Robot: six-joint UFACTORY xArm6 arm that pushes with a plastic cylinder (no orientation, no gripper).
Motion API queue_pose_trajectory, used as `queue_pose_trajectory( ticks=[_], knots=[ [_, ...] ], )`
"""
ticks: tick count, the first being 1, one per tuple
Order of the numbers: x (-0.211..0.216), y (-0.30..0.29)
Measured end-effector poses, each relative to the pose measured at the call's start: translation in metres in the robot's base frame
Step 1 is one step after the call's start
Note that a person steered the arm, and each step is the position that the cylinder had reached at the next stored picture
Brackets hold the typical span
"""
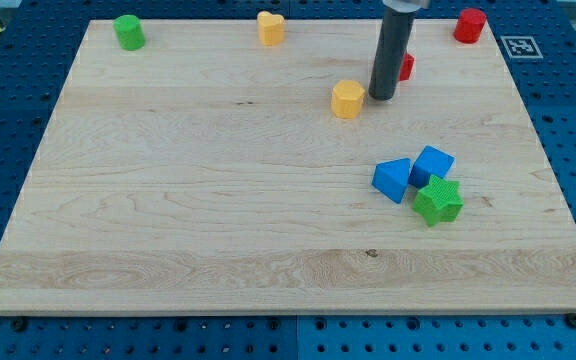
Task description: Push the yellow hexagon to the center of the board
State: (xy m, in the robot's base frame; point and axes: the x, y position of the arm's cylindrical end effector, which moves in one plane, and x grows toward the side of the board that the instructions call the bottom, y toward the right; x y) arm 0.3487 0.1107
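My tip (382, 97) rests on the worktop (218, 220) just to the right of the yellow hexagon (347, 100), close beside it; whether the two actually touch I cannot tell. My tool is a plain dark rod (it has nothing that opens or closes, so it grips nothing), and it rises straight up out past the worktop's top edge.

The yellow hexagon lies in the upper half of the worktop, somewhat right of the middle and nearer the top edge than the bottom one. Partly hidden behind my rod, on its right side, sits a small red block (406, 67) whose shape I cannot make out.

Along the top edge, a green cylinder (128, 32) stands near the top left corner, a yellow heart-like block (270, 27) sits left of my rod, and a red block (470, 25) stands near the top right corner.

Toward the right edge, below the hexagon and well apart from it, three blocks cluster together: a blue triangular block (393, 179), a blue cube (432, 164) just beside it, and a green star (438, 200) touching them from below.
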Motion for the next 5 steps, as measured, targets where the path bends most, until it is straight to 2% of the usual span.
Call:
queue_pose_trajectory(
  ticks=[2, 3, 5],
  knots=[
    [0.006, -0.041],
    [0.027, -0.042],
    [0.034, -0.042]
  ],
)
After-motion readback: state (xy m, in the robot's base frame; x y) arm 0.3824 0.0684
